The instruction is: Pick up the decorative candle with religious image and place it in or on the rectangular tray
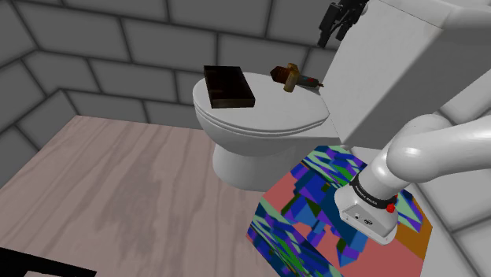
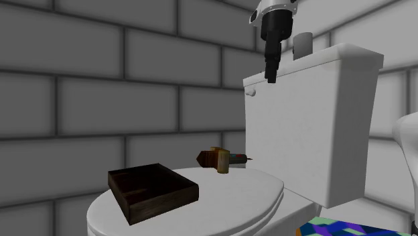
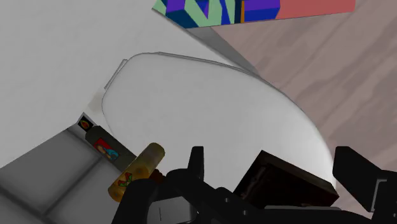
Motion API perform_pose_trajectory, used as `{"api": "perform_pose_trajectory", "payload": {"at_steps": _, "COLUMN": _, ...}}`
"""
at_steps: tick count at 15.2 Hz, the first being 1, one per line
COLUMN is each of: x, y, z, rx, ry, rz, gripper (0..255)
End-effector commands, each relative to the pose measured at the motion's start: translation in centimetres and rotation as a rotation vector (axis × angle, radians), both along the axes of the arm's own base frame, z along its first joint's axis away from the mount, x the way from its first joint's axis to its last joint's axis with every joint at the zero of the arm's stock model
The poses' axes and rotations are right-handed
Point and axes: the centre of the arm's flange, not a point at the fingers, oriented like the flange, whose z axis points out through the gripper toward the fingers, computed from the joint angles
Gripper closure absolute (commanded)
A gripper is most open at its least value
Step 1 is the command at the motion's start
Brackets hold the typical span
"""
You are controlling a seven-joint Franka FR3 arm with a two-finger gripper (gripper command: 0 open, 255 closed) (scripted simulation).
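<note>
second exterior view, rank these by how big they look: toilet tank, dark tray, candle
1. toilet tank, by far the largest
2. tray
3. candle, smallest. It lies a little farther from the camera than the tray, but the difference looks too large for that to change the order.

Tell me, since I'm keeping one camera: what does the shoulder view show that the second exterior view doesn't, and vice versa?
The shoulder view adds the wood-look floor and the toilet's pedestal. The second exterior view adds the flush lever on the front of the tank and a grey cylinder on its top. Both share the gripper up by the tank, and the candle lying on its side near the dark tray on the toilet lid.
</note>
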Motion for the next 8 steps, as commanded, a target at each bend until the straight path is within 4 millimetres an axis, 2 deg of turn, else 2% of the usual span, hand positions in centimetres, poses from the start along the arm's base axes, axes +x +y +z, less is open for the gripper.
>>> {"api": "perform_pose_trajectory", "payload": {"at_steps": 1, "x": 0.0, "y": 0.0, "z": 0.0, "rx": 0.0, "ry": 0.0, "rz": 0.0, "gripper": 0}}
{"api": "perform_pose_trajectory", "payload": {"at_steps": 8, "x": 1.5, "y": -8.1, "z": -5.1, "rx": 0.018, "ry": 0.0, "rz": 0.171, "gripper": 0}}
